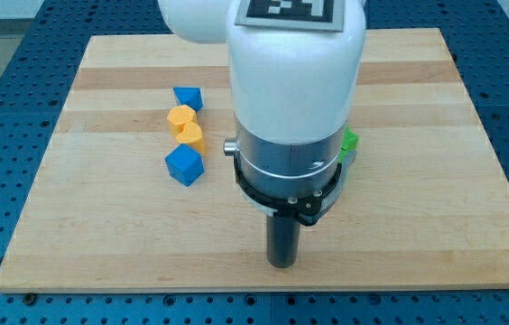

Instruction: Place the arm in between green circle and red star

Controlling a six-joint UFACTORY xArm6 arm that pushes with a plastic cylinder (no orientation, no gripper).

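My tip (282,264) is sitting near the board's (417,226) bottom edge, touching no block; no pincer here | green block (350,142) peeking up-right behind my arm | red star hiding, cannot tell | blue cube (184,166), two yellow blocks (185,126), blue block (188,97) sitting up-left

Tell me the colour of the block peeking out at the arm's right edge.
Green, seen in the camera view, mostly hidden behind the arm.
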